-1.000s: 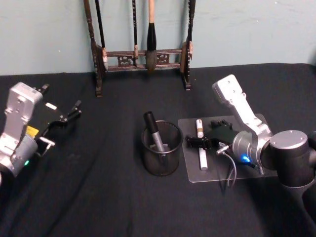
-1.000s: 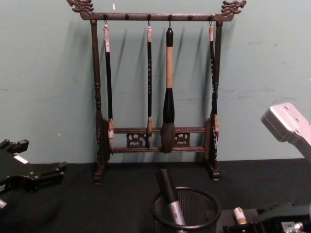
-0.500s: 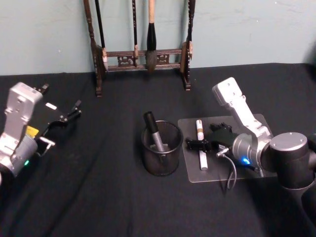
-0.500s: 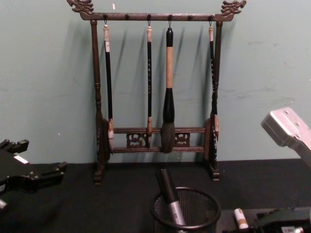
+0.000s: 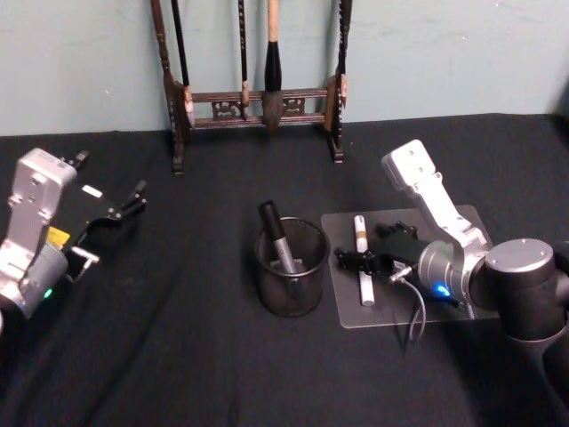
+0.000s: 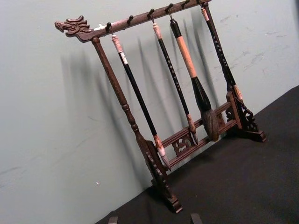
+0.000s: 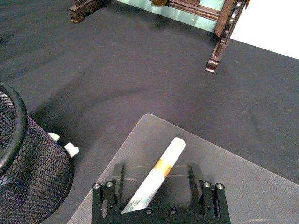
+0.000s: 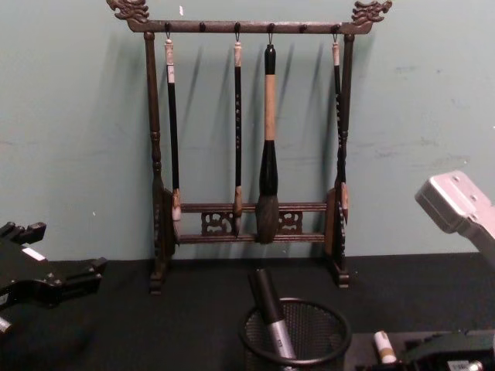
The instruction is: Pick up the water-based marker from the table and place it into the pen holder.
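Marker (image 7: 161, 170) wasn't grabbed yet: right hand (image 7: 154, 183) sat spread around it, pen holder (image 5: 286, 292) just beside; left hand (image 5: 135, 197) idled, also spread.

The right hand (image 5: 360, 261) is staying low over the white marker (image 5: 360, 233) on the clear mat (image 5: 356, 316). Its open fingers are closing on either side of the marker, and the silver arm (image 8: 456, 202) behind it is holding still.
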Controlling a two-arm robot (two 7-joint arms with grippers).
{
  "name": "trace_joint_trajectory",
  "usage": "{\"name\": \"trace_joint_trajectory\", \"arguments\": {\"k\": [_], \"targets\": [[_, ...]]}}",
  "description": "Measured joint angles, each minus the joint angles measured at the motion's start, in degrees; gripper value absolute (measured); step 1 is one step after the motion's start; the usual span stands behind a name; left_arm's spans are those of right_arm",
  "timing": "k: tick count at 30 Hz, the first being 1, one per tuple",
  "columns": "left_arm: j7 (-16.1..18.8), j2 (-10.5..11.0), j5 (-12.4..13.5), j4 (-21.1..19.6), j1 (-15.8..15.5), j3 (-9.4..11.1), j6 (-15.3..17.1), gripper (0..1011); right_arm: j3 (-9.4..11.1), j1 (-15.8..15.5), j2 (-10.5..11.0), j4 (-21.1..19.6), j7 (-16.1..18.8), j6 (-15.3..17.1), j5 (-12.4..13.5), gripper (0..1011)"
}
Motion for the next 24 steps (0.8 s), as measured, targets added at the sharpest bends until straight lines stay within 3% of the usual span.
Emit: {"name": "trace_joint_trajectory", "arguments": {"k": [6,18,24], "targets": [[0.00,0.00,0.00,0.00,0.00,0.00,0.00,1001,0.00,0.03,0.03,-0.01,0.00,0.02,0.09,787],[0.00,0.00,0.00,0.00,0.00,0.00,0.00,1001,0.00,0.03,0.04,-0.01,-0.05,0.06,0.16,360],[0.00,0.00,0.00,0.00,0.00,0.00,0.00,1001,0.00,0.03,0.04,-0.01,-0.09,0.06,0.17,204]]}}
